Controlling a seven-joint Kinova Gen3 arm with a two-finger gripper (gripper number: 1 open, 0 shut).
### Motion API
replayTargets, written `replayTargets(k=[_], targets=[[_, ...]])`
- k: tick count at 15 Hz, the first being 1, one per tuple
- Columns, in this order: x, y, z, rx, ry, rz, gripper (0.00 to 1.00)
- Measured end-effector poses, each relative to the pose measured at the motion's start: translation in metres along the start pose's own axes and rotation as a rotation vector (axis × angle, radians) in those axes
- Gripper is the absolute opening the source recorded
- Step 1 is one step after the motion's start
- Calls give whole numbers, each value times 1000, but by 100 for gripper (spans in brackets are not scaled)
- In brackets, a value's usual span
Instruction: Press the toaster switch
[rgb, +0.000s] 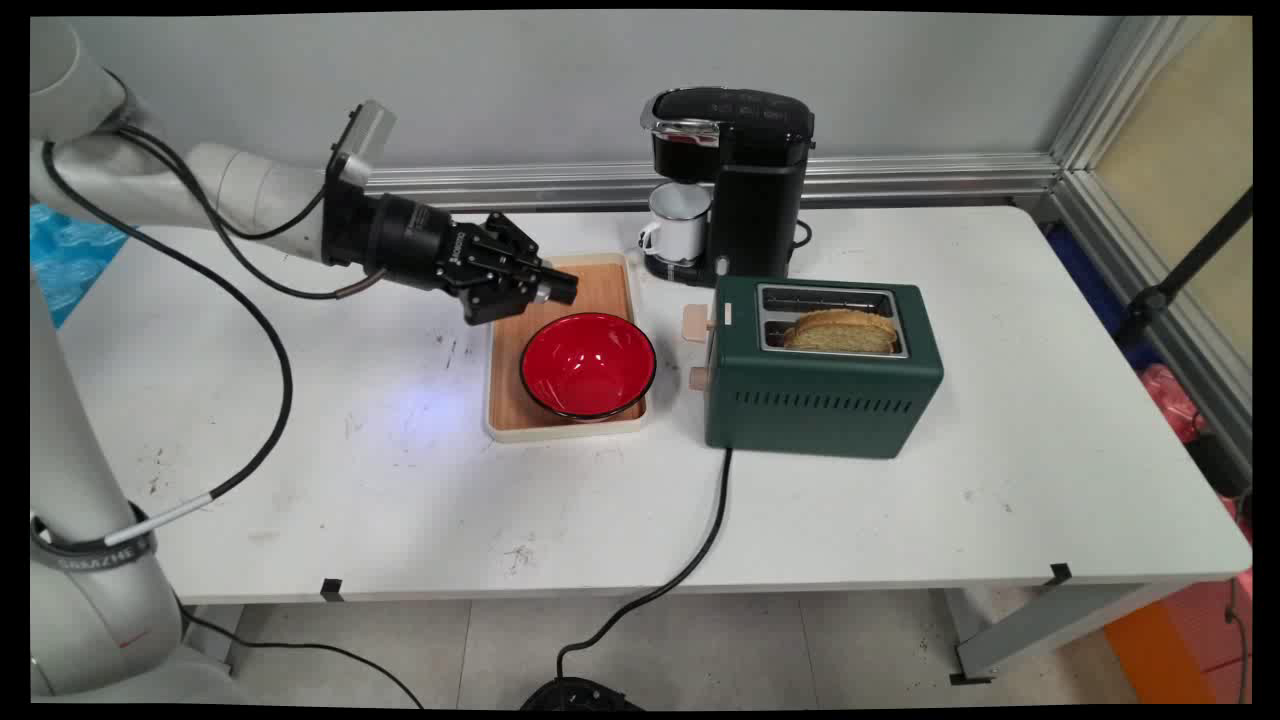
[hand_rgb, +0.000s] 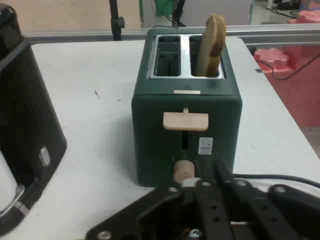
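Hovering above a tray (rgb: 610, 285) with a red bowl (rgb: 587, 365), the clenched, empty gripper (rgb: 565, 288) faces the toaster (rgb: 822, 385).

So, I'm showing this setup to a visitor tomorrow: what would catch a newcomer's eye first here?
Probably the red bowl, bright on the wooden tray mid-table, with the black gripper held level just above the tray's far end. Next, the green toaster to the tray's right, one slice of toast standing up out of its nearer slot. Behind them a black coffee machine has a white mug under its spout.
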Motion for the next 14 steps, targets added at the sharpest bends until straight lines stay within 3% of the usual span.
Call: replayTargets(k=[10, 14], targets=[[30, -15, 36, 55, 23, -71, 0], [34, -15, 52, 55, 11, -101, 0]])
